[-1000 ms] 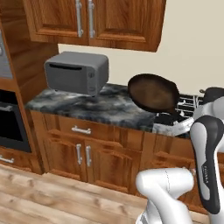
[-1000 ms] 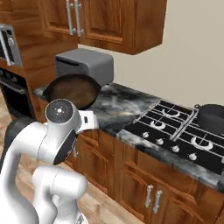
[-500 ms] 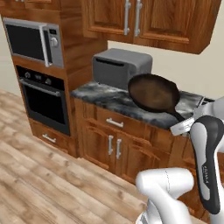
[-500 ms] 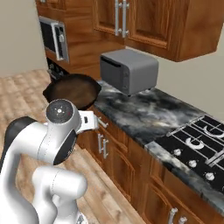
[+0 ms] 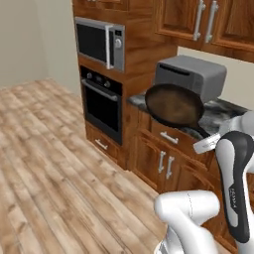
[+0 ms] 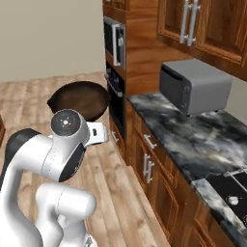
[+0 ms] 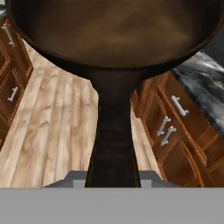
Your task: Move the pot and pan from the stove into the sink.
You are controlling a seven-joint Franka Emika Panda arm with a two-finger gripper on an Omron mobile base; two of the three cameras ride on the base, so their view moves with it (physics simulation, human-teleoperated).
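The white arm (image 5: pixel 237 183) rises from its base, bends at a dark elbow joint and reaches forward at about counter height. Its gripper (image 7: pixel 113 177) is clamped on the long handle of the pan (image 5: pixel 173 105), holding it up in the air with the bowl tilted toward the cameras.

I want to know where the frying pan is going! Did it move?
Yes. The pan, held in the gripper, was carried left along the counter, past the toaster oven, away from the stove.
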